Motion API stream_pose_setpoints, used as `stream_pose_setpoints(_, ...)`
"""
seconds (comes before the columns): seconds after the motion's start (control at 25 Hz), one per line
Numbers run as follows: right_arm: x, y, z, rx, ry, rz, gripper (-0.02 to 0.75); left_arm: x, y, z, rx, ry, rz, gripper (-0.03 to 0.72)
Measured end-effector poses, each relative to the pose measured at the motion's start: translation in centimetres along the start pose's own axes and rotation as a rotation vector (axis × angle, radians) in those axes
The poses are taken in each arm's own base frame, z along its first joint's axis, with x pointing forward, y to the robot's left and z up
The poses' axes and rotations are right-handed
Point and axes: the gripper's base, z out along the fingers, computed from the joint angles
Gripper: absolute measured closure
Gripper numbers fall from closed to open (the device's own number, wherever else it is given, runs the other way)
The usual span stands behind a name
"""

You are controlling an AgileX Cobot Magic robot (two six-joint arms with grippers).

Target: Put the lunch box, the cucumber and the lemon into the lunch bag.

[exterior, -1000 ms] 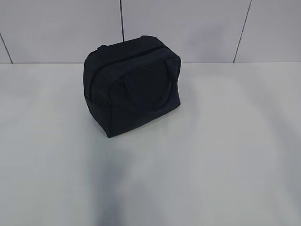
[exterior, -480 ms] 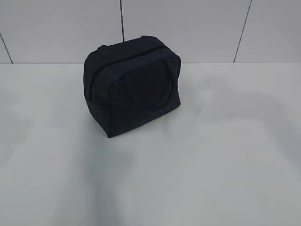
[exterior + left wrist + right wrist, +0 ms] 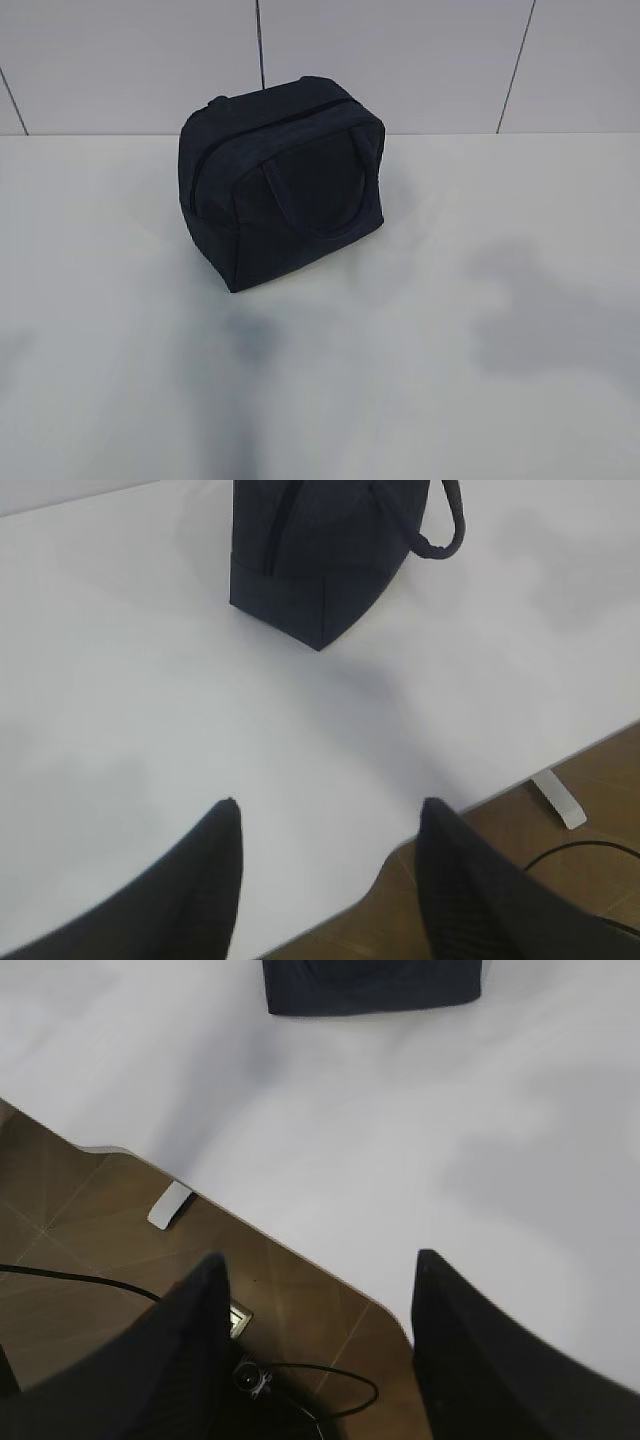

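Closest to me, my left gripper (image 3: pixel 328 865) hung with its jaws spread apart and empty above the near edge of the table (image 3: pixel 150 730), and my right gripper (image 3: pixel 318 1335) was likewise parted and held nothing, poised over that same edge with brown floor and a cable showing beneath it. Over the last second the soft shadows on the tabletop had drifted: the one on the right had slid down and toward me, and the patch near the front had darkened, which I took to mean my arms were drawing back from the middle. Farther off, the lunch bag (image 3: pixel 282 180) stood where it had been, unmoved, upright near the back of the table against the tiled wall, its zipper line running over the top and apparently closed, one handle lying against its front. I could see no lunch box, cucumber or lemon anywhere, so I judged them already packed and the task essentially finished.
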Motion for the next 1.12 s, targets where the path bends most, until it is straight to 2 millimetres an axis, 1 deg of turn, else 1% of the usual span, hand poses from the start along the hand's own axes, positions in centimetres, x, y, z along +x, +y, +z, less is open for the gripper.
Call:
stream_pose_setpoints(0.12,2.2,-0.1,0.3,0.062,0.032,0.045,0.305,0.8,-0.2,-0.3,0.003,0.002,-0.013,0.291)
stream_pose_setpoints(0.24,4.3,0.0,0.8,0.102,0.039,0.08,0.305,1.9,-0.2,0.2,0.004,0.017,-0.051,0.293)
stream_pose_setpoints(0.44,7.2,0.4,1.3,0.146,-0.02,0.11,0.305,3.7,-0.1,0.8,0.004,0.033,-0.097,0.294)
stream_pose_setpoints(0.56,8.8,0.5,1.1,0.202,-0.042,0.145,0.305,4.3,-0.3,0.3,-0.001,-0.004,-0.094,0.297)
stream_pose_setpoints(0.72,10.4,0.8,0.7,0.254,-0.08,0.138,0.305,5.4,-0.3,-0.9,-0.054,-0.033,-0.055,0.313)
stream_pose_setpoints(0.88,11.8,1.2,0.7,0.268,-0.105,0.133,0.305,6.3,-0.3,-1.9,-0.095,-0.07,-0.08,0.333)
stream_pose_setpoints(1.0,12.7,1.4,0.7,0.274,-0.134,0.128,0.305,6.9,-0.2,-2.5,-0.13,-0.105,-0.069,0.344)
stream_pose_setpoints(1.12,13.2,1.7,0.4,0.293,-0.171,0.114,0.305,7.5,-0.2,-3.1,-0.15,-0.143,-0.059,0.349)
